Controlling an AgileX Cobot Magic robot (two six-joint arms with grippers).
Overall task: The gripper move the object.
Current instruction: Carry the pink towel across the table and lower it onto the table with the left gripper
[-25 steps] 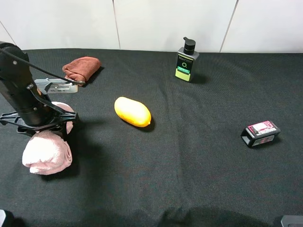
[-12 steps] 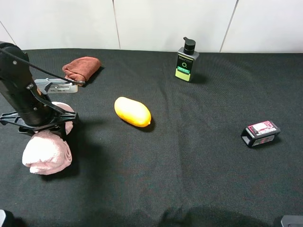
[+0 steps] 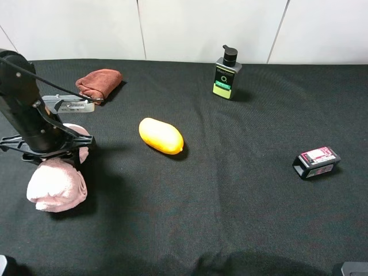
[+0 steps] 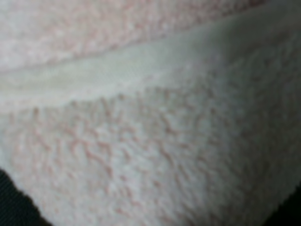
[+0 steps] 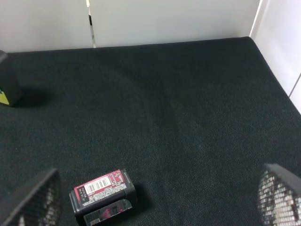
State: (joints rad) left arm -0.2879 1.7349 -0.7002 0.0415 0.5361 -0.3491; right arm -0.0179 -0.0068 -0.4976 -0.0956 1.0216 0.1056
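The black left gripper [image 3: 50, 156] bears down on a large pale pink fluffy rolled towel [image 3: 57, 185] at the near left of a black cloth-covered table [image 3: 230, 201]. Its dark claw fingers [image 3: 77, 152] cross the roll at its middle and are clamped on it there, so the towel is cinched to a narrow waist between them. One fluffy end bulges out on the far side of the fingers, the larger end on the near side, resting on the table. A small grey labelled plate [image 3: 69, 106] sticks out from the arm just above the far end. From the left wrist camera the towel [image 4: 155, 141] fills nearly the whole view, pink pile with a paler folded seam running across it; the fingers themselves are out of sight there.

The right gripper [image 5: 155, 202] hangs well apart at the right side of the table, its mesh-textured fingertips [image 5: 33, 200] spread wide with nothing between them. Near them lies a small black box with a red barcode label [image 5: 103, 194].

Elsewhere on the table: a reddish-brown folded cloth [image 3: 99, 83] behind the left arm, a yellow oval fruit-like object [image 3: 161, 135] near the middle, and a black pump bottle with a green label [image 3: 226, 75] standing upright near the white wall.
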